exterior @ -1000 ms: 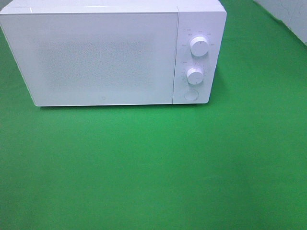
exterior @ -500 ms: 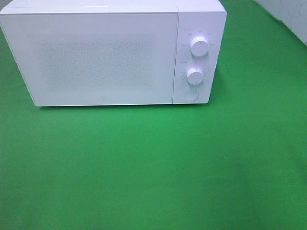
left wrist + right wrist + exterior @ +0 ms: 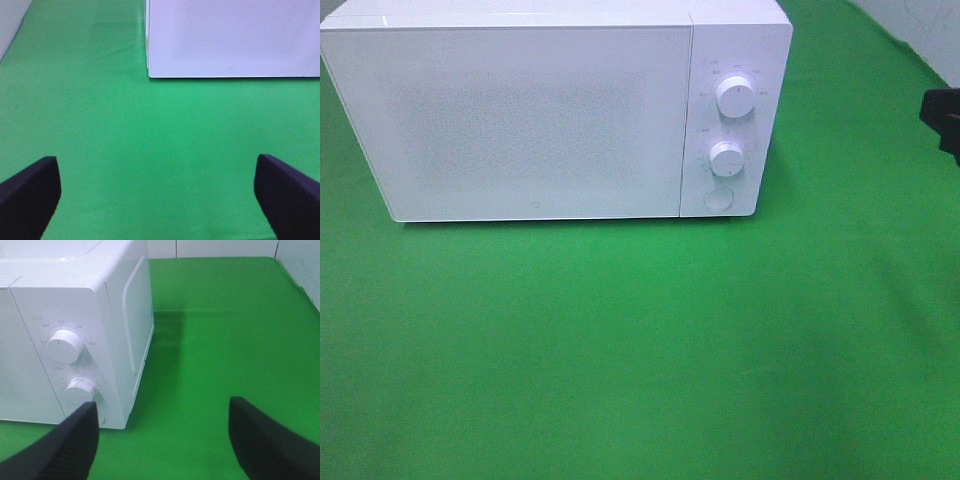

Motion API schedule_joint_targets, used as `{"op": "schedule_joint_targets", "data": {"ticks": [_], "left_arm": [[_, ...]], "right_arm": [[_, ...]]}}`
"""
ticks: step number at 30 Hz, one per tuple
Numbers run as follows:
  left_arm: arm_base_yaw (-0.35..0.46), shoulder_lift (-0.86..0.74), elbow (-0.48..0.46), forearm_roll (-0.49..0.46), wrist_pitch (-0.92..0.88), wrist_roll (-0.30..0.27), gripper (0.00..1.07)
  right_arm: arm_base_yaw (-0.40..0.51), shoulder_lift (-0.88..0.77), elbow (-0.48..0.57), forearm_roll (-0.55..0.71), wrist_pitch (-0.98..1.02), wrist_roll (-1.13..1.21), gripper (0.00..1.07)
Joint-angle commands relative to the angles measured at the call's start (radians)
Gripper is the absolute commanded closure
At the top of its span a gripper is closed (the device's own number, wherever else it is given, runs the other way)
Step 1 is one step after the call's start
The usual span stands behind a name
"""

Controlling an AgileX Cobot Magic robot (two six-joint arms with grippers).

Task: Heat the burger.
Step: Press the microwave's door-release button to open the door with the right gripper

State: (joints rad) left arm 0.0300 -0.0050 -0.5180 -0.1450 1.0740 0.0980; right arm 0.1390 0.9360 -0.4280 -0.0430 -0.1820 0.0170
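The burger is out of view in every frame. A white microwave [image 3: 555,110] stands at the back of the green cloth with its door shut; it also shows in the left wrist view [image 3: 232,37] and the right wrist view [image 3: 75,335]. It has two round knobs [image 3: 735,97] and a round button [image 3: 718,198] on its right panel. My right gripper [image 3: 162,440] is open and empty, to the right of the microwave; a dark part of it shows at the right edge of the high view [image 3: 944,115]. My left gripper [image 3: 157,195] is open and empty over bare cloth in front of the microwave's left corner.
Green cloth [image 3: 640,340] covers the table. The cloth runs on behind the microwave, and a pale edge shows at the far right corner [image 3: 920,30].
A dark part of my right arm has come into the high view at the right edge. The microwave has not moved.
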Motion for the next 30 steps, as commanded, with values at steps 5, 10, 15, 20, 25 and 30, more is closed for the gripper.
{"op": "schedule_joint_targets", "data": {"ticks": [5,10,15,20,25,30], "left_arm": [[0.003,-0.016,0.002,-0.003,-0.004,-0.001,0.09],[0.003,-0.016,0.002,-0.003,-0.004,-0.001,0.09],[0.003,-0.016,0.002,-0.003,-0.004,-0.001,0.09],[0.003,-0.016,0.002,-0.003,-0.004,-0.001,0.09],[0.003,-0.016,0.002,-0.003,-0.004,-0.001,0.09],[0.003,-0.016,0.002,-0.003,-0.004,-0.001,0.09]], "right_arm": [[-0.006,0.226,0.017,-0.01,-0.305,-0.004,0.37],[-0.006,0.356,0.071,0.014,-0.545,-0.032,0.37],[0.072,0.488,0.117,0.192,-0.759,-0.101,0.37],[0.141,0.553,0.117,0.285,-0.807,-0.163,0.37],[0.275,0.656,0.115,0.416,-0.887,-0.172,0.37],[0.394,0.72,0.115,0.489,-0.942,-0.172,0.37]]}}
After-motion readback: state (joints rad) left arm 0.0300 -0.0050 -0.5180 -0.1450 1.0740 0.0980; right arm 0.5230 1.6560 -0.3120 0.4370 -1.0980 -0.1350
